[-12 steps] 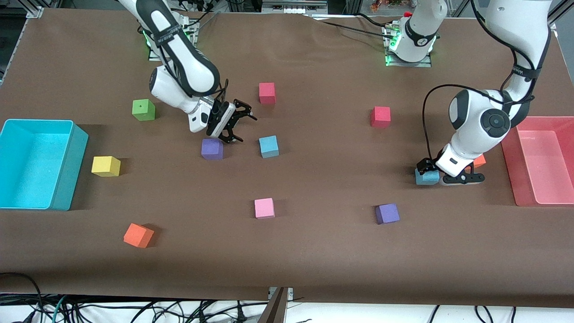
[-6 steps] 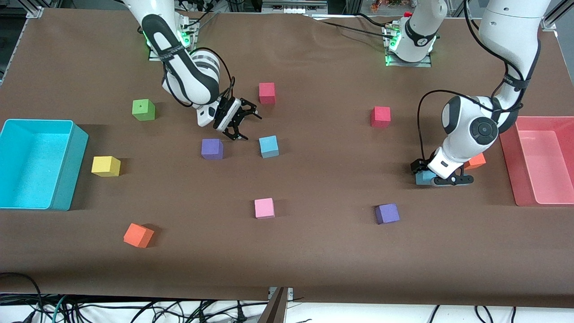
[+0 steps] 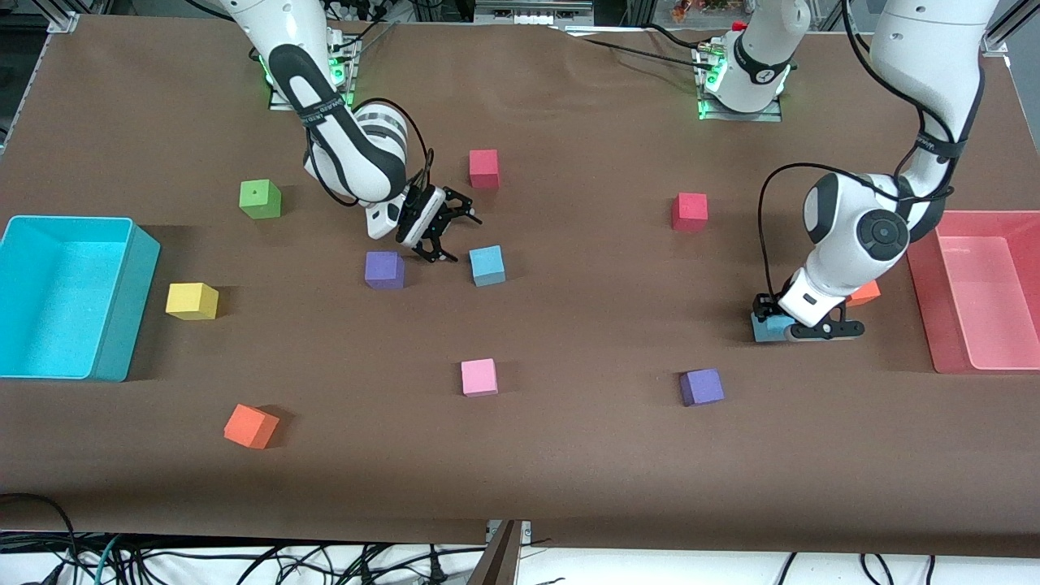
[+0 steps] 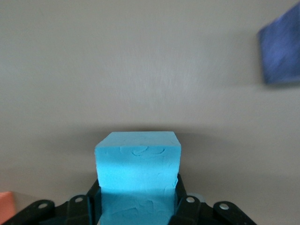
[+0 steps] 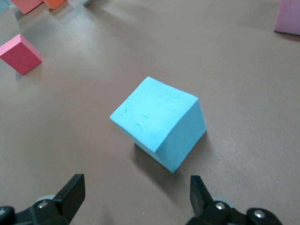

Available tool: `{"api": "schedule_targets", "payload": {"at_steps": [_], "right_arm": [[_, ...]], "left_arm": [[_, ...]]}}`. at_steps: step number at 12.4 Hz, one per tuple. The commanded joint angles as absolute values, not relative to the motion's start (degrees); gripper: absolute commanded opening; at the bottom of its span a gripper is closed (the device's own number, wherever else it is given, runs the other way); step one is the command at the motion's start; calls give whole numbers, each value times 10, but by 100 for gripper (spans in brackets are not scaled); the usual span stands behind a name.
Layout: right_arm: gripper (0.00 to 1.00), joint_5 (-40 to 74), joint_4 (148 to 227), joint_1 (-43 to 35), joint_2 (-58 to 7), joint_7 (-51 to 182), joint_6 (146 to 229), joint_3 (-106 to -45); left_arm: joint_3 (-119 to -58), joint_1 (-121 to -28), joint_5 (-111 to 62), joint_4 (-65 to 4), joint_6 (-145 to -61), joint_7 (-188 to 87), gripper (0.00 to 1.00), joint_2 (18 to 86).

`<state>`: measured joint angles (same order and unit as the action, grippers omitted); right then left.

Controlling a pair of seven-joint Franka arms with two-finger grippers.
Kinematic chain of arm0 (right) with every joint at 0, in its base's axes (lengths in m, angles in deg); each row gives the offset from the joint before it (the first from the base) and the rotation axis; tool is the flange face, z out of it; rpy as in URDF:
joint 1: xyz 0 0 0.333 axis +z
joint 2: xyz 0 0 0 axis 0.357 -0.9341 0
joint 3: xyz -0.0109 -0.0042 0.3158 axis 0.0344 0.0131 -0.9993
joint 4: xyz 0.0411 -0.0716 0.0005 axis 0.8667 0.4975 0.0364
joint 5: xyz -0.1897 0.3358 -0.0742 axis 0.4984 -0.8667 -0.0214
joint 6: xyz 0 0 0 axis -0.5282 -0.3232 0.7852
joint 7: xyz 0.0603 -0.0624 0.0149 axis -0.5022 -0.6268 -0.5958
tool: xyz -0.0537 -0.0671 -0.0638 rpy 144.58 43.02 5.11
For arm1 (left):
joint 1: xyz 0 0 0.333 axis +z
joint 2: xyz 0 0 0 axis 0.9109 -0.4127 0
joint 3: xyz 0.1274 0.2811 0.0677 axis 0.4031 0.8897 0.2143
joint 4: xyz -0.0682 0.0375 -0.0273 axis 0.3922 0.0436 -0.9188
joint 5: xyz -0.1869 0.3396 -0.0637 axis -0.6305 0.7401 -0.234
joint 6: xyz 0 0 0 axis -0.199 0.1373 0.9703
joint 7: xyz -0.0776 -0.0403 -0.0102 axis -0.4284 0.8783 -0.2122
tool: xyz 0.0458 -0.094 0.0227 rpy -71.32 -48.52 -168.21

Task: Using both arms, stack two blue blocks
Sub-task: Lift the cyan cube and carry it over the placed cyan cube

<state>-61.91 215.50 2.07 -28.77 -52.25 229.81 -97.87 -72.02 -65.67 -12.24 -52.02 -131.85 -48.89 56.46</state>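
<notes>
- The left gripper [image 3: 800,327] sits low at the table [image 3: 569,455] toward the left arm's end, with its fingers [image 4: 186,206] pressed against both sides of one blue block [image 3: 768,327].
- In the left wrist view that block [image 4: 138,176] fills the space between the two pads, and its top face stands out past the fingertips.
- This held block rests on or just above the brown surface; which of the two cannot be told.
- An orange cube [image 3: 865,291] lies just beside the left arm's wrist, near the pink bin [image 3: 975,357], and a purple cube [image 3: 702,387] lies nearer to the front camera than the held block.
- The right gripper [image 3: 445,236] hangs tilted above the table, between another purple cube [image 3: 383,269] and the second blue block [image 3: 487,265].
- Its fingers [image 5: 70,193] are spread wide with nothing between them.
- In the right wrist view the second blue block [image 5: 159,123] lies ahead of the open fingertips, clear of both, turned cornerwise to the claw.
- The second blue block lies flat on the table, apart from the claw.
- A red cube [image 3: 483,168] lies farther from the front camera than this block, and a pink cube [image 3: 478,377] lies nearer.
</notes>
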Motion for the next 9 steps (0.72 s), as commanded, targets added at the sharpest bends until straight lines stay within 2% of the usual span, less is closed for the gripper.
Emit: {"api": "schedule_targets", "payload": {"at_steps": [1, 3, 4, 7, 9], "right_arm": [[99, -634, 2141, 32, -296, -538, 2308, -972], [99, -634, 2142, 32, -296, -539, 2308, -971], [99, -634, 2142, 32, -296, -539, 2308, -969], [99, -634, 2142, 32, -296, -539, 2308, -969], [99, -634, 2142, 32, -296, -539, 2308, -969]], "left_arm": [[-724, -700, -117, -479, -1172, -476, 0, 652], [-741, -733, -127, -394, -1057, -416, 0, 653], [-754, -749, -149, -367, -1034, -385, 0, 651], [-760, -843, -203, -298, -1019, -274, 0, 619], [-760, -921, -215, -229, -1020, -168, 0, 546]]}}
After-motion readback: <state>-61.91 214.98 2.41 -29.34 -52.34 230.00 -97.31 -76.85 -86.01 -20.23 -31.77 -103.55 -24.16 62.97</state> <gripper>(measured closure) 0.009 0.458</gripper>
